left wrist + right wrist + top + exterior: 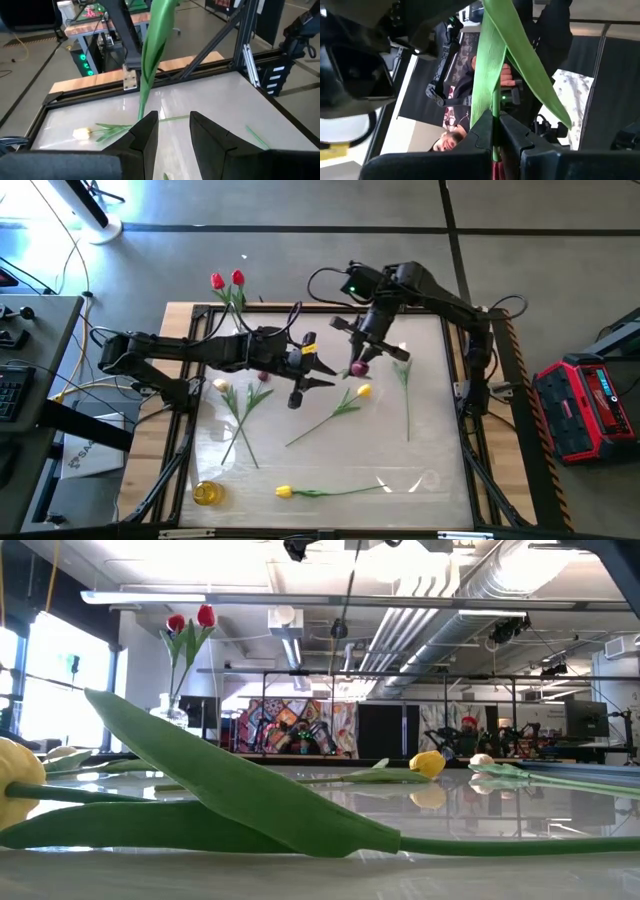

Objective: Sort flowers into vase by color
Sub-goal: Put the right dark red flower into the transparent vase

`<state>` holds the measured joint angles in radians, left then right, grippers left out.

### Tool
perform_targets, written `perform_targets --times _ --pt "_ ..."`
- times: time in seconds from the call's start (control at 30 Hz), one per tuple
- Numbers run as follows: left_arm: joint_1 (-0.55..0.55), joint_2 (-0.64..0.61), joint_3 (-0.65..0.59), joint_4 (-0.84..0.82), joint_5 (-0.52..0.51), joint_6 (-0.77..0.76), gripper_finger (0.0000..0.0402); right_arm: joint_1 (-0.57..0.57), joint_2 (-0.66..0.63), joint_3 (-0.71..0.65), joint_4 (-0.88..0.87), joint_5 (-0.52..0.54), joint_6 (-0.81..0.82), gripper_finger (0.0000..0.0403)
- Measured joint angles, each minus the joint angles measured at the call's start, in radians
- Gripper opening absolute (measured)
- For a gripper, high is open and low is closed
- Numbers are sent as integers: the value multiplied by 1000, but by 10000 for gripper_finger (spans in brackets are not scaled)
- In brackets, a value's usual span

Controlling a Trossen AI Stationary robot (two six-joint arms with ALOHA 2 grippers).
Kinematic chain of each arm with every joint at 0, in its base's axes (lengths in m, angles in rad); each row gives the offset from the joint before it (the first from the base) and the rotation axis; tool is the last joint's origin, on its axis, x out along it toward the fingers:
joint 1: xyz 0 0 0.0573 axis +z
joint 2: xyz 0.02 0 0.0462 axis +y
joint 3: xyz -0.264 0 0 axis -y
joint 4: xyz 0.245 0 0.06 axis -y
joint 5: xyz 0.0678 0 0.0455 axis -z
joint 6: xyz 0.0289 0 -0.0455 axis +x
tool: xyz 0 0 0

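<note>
Standing at the table's far-left edge, a clear vase (pixel 229 308) holds two red tulips (pixel 227 280), the only flowers in any container; in the low view the same vase (pixel 172 712) shows them upright. The right gripper (pixel 496 131) is pinched on the green stem of a dark maroon tulip (pixel 357 367), held above the table's middle with its head hanging down and its leaves (pixel 492 65) rising past the fingers. The left gripper (pixel 171 131) hovers just beside it with fingers spread, a green leaf (pixel 152 45) hanging in front of them. Loose on the table (pixel 430 420) lie a yellow tulip (pixel 361 392), another yellow tulip (pixel 285 492) near the front edge, a cream tulip (pixel 221 385), a second maroon one (pixel 263 376) and a white tulip (pixel 402 350). A small yellow-tinted glass (pixel 207 492) sits at the front-left corner; its contents cannot be told.
</note>
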<state>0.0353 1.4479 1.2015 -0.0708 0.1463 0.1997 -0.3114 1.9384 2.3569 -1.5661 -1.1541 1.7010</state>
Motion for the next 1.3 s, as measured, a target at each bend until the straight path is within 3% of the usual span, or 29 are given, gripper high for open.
perform_targets --times 0.27,0.47,0.9,1.1,1.2,1.3 --pt "0 0 0 -10 -3 -18 102 -2 1 -1 -5 -2 27 4" --pt "4 0 0 4 -60 -31 102 0 1 -1 2 0 22 4" --pt "5 63 0 77 -36 -53 101 11 -16 -1 24 1 22 4" --pt "11 64 0 92 -70 -58 53 11 -16 -1 26 1 16 4" --pt "11 64 0 94 -47 -58 13 11 -16 -1 27 0 1 4" --pt "11 64 0 92 -8 -56 6 11 -16 -1 37 -3 0 5"
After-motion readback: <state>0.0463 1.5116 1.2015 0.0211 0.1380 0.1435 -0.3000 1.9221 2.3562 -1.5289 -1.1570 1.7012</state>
